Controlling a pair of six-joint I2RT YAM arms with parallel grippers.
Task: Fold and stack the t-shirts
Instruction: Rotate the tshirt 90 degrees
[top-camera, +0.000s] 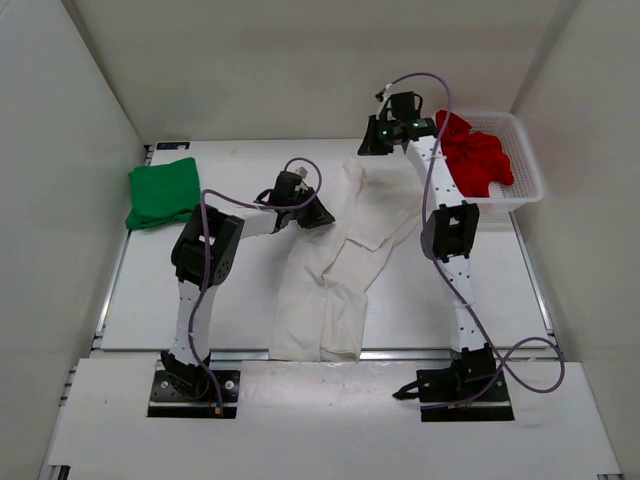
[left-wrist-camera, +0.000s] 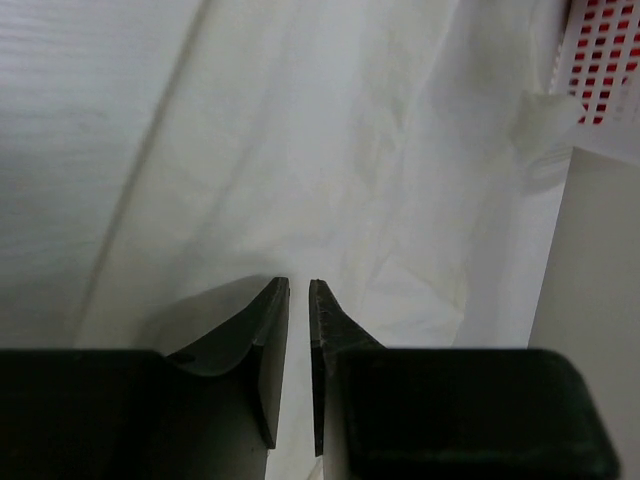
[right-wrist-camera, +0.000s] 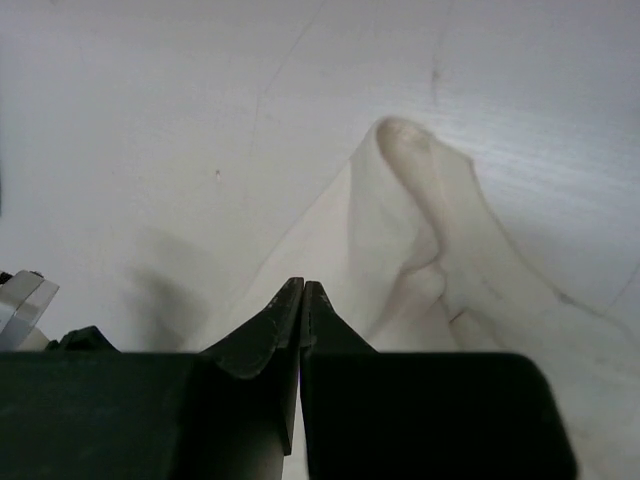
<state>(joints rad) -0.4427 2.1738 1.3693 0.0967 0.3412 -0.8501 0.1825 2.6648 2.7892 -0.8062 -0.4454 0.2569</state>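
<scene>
The white t-shirt (top-camera: 320, 290) lies unfolded and rumpled down the middle of the worktop (top-camera: 240, 300), running at a slant from the far right, near the basket (top-camera: 528, 170), to the near edge between the two arm bases. The green t-shirt (top-camera: 160, 195) sits folded into a compact block at the far left of the worktop, well apart from the white one. The red t-shirt (top-camera: 478, 160) is bunched inside the white mesh basket at the far right corner. The left arm reaches in from the left, and the left fingers (left-wrist-camera: 268, 350) are low over the left edge of the white t-shirt's upper half. They stand almost together with only a thin slit between them. White cloth fills the view beyond the tips, but it cannot be told whether any of it is pinched in that slit. A corner of the basket shows at the top right of the left wrist view, with red visible through its mesh. The right arm stretches to the far end of the white t-shirt, just beside the basket. The right fingers (right-wrist-camera: 280, 325) are fully closed, tip against tip. Their tips are in the air, well above the edge of the cloth, where a rounded fold of white fabric rises off the worktop just ahead.
</scene>
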